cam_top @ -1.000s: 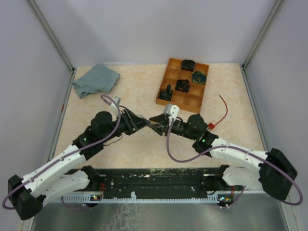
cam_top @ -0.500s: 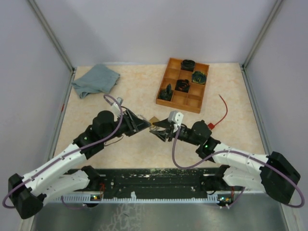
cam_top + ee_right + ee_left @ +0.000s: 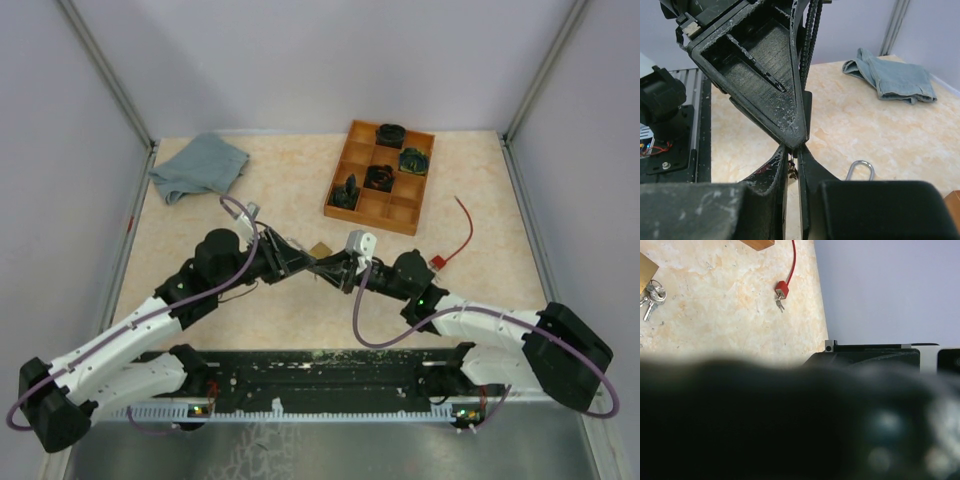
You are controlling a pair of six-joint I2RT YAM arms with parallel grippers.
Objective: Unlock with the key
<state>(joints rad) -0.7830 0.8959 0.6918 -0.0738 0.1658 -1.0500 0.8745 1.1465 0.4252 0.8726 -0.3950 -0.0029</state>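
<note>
The right gripper [image 3: 791, 162] has swung back in to meet the left gripper [image 3: 300, 260] and narrowed, pinching something small, perhaps a key. Left jaws: cannot tell. The padlock [image 3: 320, 249] lies on the table [image 3: 270, 190] just beside them — not unlocked yet.

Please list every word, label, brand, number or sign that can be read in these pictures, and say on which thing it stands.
None: no text can be read in any view.
The brass padlock, the keys, the red padlock, the wooden tray and the cloth show no writing. Any engraving on the locks or keys is too small to read.
</note>
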